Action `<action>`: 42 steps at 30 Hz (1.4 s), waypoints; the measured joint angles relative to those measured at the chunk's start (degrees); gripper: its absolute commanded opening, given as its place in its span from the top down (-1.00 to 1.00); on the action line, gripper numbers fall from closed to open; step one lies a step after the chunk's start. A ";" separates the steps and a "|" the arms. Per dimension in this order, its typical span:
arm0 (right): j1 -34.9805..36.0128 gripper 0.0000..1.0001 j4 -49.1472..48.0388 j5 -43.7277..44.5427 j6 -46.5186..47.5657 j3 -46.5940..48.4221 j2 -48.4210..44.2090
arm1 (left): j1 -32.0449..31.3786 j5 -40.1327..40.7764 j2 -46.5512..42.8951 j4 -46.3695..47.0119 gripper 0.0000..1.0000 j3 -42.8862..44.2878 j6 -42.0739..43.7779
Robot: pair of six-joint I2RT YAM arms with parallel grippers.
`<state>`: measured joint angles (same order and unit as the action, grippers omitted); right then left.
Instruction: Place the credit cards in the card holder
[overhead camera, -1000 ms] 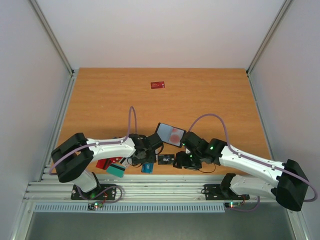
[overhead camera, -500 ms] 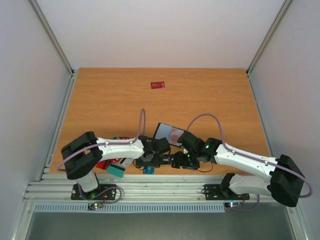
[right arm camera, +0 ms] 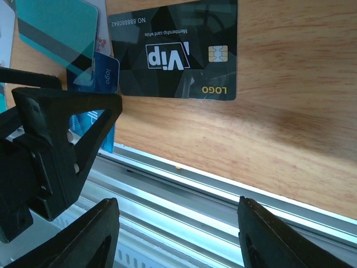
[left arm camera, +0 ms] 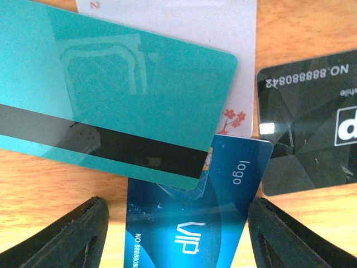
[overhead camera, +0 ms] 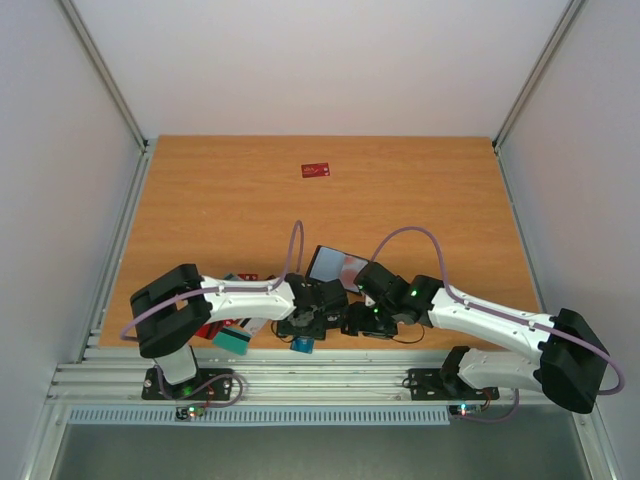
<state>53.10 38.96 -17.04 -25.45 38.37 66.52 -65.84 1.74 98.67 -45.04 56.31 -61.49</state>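
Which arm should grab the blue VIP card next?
Left. The left gripper stands open astride the blue card, which lies partly under the teal card. The right gripper hangs open over the table near its front edge, facing the black card instead.

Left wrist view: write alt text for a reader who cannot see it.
A teal card with a dark stripe overlaps a white card and a blue VIP card, a black card lies to their right, all on a wooden table. The open left claw hangs above the blue VIP card.
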 measured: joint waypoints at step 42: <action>10.21 -0.21 -33.22 -3.39 -17.35 -17.68 -0.44 | 7.04 -14.12 -12.11 6.38 0.04 -11.45 11.06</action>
<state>63.31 5.74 -20.43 -42.81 20.69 66.08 -58.81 -12.38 86.56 -38.65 44.86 -50.43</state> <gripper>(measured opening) 0.605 0.502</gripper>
